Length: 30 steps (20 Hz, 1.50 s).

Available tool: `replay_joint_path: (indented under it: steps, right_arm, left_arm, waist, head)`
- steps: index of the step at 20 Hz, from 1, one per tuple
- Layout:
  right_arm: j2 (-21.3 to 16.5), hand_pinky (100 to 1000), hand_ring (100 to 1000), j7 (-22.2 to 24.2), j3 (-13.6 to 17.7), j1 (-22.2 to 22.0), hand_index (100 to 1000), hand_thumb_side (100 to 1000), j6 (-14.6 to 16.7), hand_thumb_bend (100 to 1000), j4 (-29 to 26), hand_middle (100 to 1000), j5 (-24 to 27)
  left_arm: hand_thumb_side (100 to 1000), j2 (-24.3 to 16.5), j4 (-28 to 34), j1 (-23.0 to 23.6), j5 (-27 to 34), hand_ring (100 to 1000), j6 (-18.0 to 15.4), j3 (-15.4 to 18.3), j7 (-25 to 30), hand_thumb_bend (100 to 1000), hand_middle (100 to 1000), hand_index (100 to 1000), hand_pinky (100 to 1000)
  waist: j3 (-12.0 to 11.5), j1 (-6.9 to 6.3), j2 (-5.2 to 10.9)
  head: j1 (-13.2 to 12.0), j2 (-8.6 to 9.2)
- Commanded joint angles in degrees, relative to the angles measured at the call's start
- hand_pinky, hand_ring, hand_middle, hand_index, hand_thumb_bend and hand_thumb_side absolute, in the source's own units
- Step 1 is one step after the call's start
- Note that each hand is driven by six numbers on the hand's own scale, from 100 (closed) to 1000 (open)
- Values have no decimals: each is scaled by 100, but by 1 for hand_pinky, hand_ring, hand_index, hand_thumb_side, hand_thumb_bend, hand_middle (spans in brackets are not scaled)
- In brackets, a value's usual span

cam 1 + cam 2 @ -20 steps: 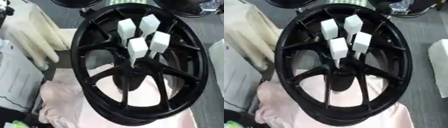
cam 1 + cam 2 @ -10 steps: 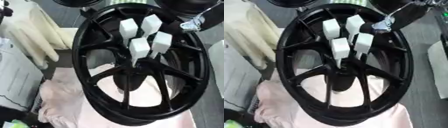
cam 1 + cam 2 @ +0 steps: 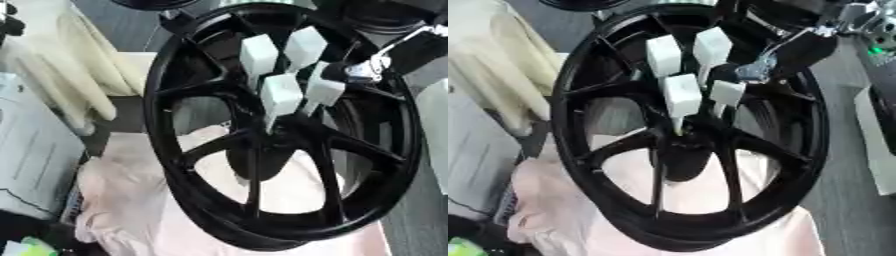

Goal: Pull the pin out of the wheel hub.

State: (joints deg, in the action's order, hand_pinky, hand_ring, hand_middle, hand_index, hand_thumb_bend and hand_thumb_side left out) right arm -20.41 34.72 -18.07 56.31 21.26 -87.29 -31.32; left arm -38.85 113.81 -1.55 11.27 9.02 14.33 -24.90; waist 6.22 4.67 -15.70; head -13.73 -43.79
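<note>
A black spoked wheel hub point(image 3: 262, 235) stands tilted in the middle of both views. Several white pins with block heads stick out of its centre: two upper ones point(image 3: 260, 52) point(image 3: 304, 46), a front one point(image 3: 280, 95) and a right one point(image 3: 325, 90). My right hand point(image 3: 752, 70), black with silver joints, comes in from the upper right across the rim. It lies against the top of the right pin point(image 3: 726, 94) and covers part of that pin's head. Whether it holds the pin is not visible. My left hand shows only at the upper left edge of the left eye view.
A pale pink cloth point(image 3: 131, 200) lies under the wheel. Cream fabric point(image 3: 70, 65) hangs at the upper left beside a white box point(image 3: 26, 150). A white block point(image 3: 877, 145) stands at the right edge. Something green point(image 3: 26, 247) shows in the lower left corner.
My right hand came in from the upper right, crossed the rim and now reaches the right pin. The wheel and the pins stay where they were.
</note>
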Motion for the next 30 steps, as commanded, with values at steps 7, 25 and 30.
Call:
replay_joint_path:
  steps: [7, 25, 30]
  right_arm:
    - [-116, 673, 537, -46, 81, -156, 726, 590, -59, 510, -444, 516, -209]
    - [-199, 650, 524, -126, 198, -562, 689, 540, -157, 489, -502, 500, -526]
    - [-206, 637, 515, -174, 222, -602, 670, 505, -208, 475, -506, 490, -577]
  left_arm:
    - [676, -94, 78, -25, -32, 491, 33, 77, 15, 285, 481, 710, 567]
    - [691, -73, 78, -81, -28, 494, 32, 53, 97, 262, 483, 709, 590]
    - [693, -65, 78, -86, -30, 495, 31, 51, 113, 258, 483, 706, 592]
  waist:
    - [-42, -27, 34]
    - [-78, -46, -52]
    - [-90, -49, -70]
  head:
    - [-9, -33]
    - [59, -33]
    - [80, -33]
